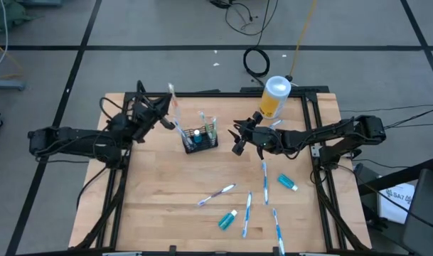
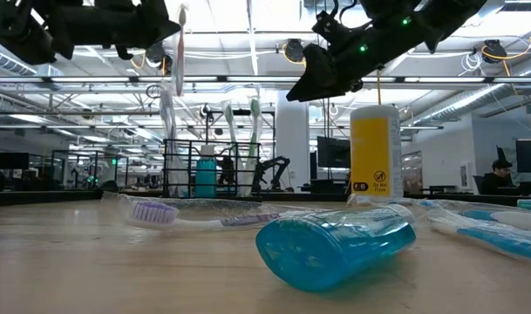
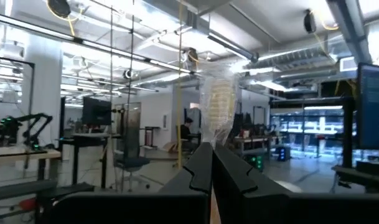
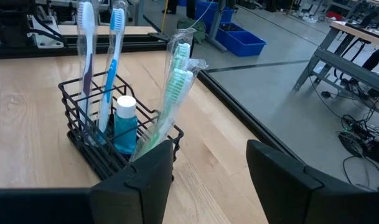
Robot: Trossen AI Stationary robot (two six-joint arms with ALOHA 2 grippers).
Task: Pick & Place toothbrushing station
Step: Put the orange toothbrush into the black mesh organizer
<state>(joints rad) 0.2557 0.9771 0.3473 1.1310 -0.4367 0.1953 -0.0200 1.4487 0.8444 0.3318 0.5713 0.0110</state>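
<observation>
Fingers of the right gripper (image 4: 211, 180) stand half open, empty, just short of the caddy (image 4: 114, 149), while beyond it the left gripper (image 1: 166, 121) is clamped on a wrapped toothbrush (image 1: 175, 105) held upright.

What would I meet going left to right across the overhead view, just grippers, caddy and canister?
Left gripper, shut on a toothbrush → caddy → right gripper, open → canister.
</observation>
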